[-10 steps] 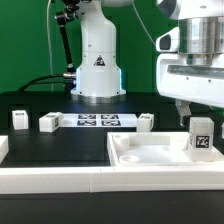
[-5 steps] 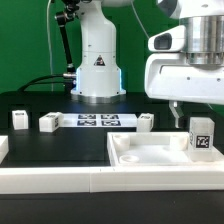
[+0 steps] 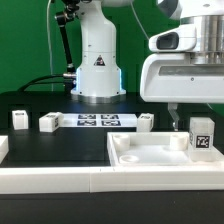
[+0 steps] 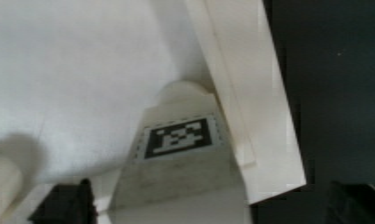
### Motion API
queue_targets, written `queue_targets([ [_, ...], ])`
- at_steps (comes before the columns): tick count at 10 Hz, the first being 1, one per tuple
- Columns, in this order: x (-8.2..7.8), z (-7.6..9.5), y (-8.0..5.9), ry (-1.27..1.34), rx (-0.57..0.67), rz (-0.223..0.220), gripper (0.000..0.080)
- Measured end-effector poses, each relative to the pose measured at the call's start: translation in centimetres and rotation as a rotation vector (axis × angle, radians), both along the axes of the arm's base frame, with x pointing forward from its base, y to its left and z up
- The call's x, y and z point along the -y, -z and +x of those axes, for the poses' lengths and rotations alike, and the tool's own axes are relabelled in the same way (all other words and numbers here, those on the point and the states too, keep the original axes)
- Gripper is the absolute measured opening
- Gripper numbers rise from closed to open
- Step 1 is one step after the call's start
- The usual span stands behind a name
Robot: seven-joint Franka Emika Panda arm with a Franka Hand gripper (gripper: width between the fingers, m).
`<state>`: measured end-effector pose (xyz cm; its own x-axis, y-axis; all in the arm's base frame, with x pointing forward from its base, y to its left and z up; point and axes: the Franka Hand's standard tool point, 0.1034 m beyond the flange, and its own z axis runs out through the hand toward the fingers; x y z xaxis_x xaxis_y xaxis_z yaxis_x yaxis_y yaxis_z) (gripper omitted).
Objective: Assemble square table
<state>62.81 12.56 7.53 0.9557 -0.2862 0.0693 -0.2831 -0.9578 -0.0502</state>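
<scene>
One leg (image 3: 201,136) stands upright inside the tabletop (image 3: 140,160), at the desk's front on the exterior view's right, and the claw (image 3: 190,119) hangs right over it, jaws spread wide and empty, lined up, I'd say, to seize it.

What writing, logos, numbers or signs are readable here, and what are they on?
No words or numbers are readable.
On the robot base: a triangular warning sign with small print, too blurred to read.
On the marker board and the leg post: black-and-white square tags, patterns rather than text.
</scene>
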Motion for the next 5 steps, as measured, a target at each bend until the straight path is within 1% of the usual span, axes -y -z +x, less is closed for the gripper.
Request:
queue_targets([
  [2, 0.34, 0.06, 0.0, -0.15, 0.004, -0.02, 0.0649],
  [3, 0.42, 0.07, 0.0, -0.18, 0.004, -0.024, 0.0621],
  [4, 0.48, 0.08, 0.01, -0.213, 0.005, -0.026, 0.0483],
  [5, 0.48, 0.08, 0.01, -0.204, 0.005, -0.026, 0.0483],
])
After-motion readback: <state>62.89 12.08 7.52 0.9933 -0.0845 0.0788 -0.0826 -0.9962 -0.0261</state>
